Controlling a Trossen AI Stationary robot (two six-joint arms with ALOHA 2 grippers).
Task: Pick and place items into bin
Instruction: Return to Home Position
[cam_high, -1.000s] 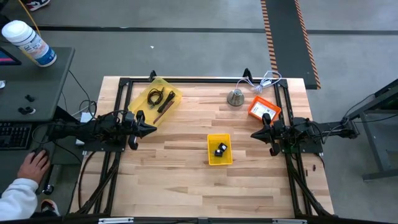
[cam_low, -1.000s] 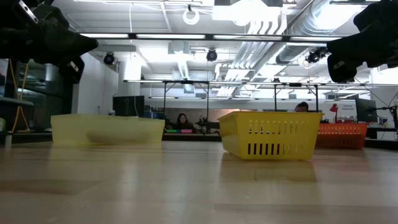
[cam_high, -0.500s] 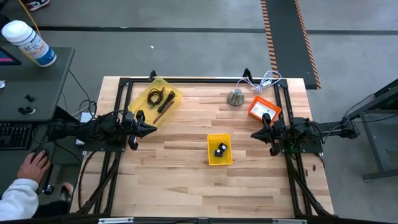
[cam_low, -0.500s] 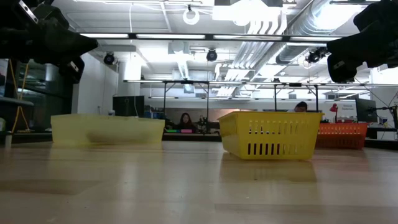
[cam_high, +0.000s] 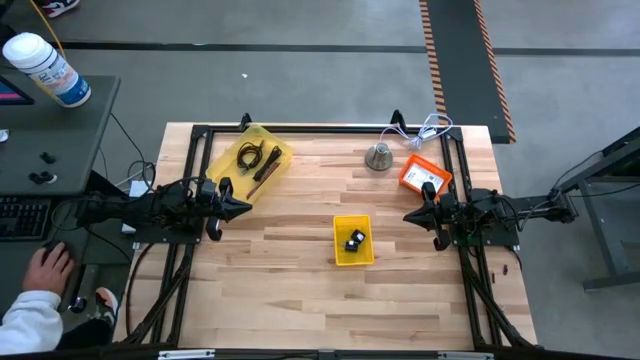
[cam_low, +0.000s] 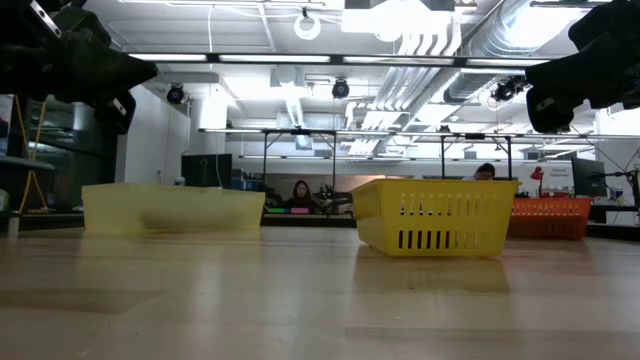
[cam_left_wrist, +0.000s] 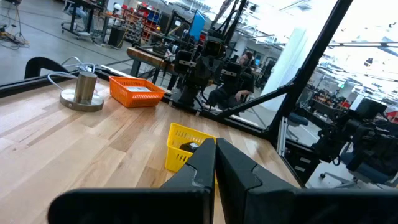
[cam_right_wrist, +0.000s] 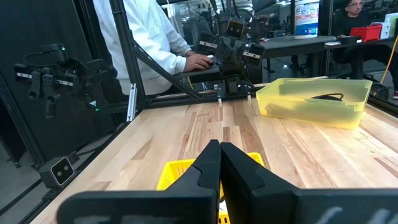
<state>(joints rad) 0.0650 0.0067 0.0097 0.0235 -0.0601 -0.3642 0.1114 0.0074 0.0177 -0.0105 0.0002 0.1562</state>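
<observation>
My left gripper (cam_high: 245, 208) hovers shut above the table's left side, just near of a translucent yellow tray (cam_high: 283, 150) that holds the coiled black cable (cam_high: 248, 155) and the red-handled tool (cam_high: 267, 170). My right gripper (cam_high: 407, 215) hovers shut at the right, near of an orange basket (cam_high: 410, 172) holding white printed packets (cam_high: 430, 180). Between the two grippers a small yellow basket (cam_high: 340, 240) stands on the table with two tiny black blocks (cam_high: 355, 240) inside. In each wrist view the fingertips meet, left gripper (cam_left_wrist: 214, 163) and right gripper (cam_right_wrist: 219, 163).
A grey metal cone-shaped object (cam_high: 378, 156) stands near the far edge, left of the orange basket. White cables (cam_high: 428, 130) lie at the far right corner. Black frame rails run along both sides. A person's hand (cam_high: 45, 268) rests at a desk left of the table.
Both arms have kept still and nothing on the table has moved. Only the person's hand at the desk on the left has shifted a little.
</observation>
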